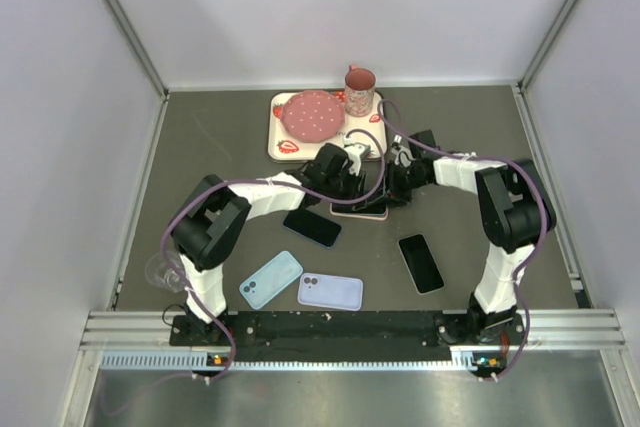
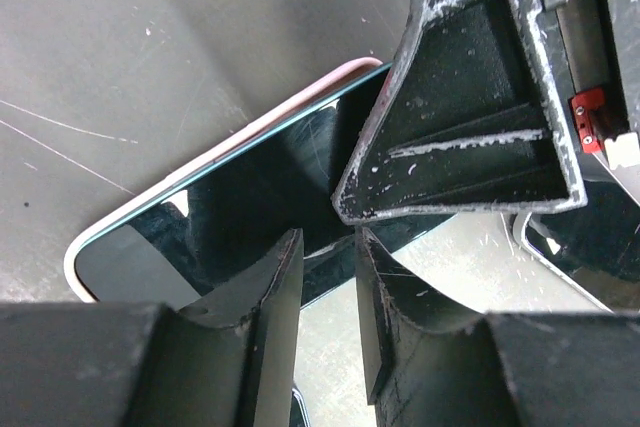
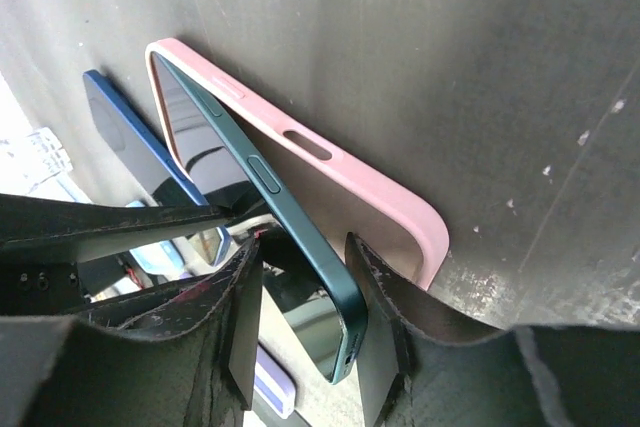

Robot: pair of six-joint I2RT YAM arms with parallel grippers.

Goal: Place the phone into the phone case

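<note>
tray just beyond phone case, dark phone nearer

Phone tilted, apparently half inside pink case.

From above, the phone case is mostly hidden, seemingly beneath the jaws.

From above, the left gripper and the right gripper met over a dark phone resting in a pink-rimmed phone case at mid-table. Just beyond them sat a white tray carrying a pink dotted lid, with a pink cup at its far right corner. Nearer the bases lay a left black phone, a right black phone, a light blue case beside a lilac case, and a clear glass by the left arm.
</note>
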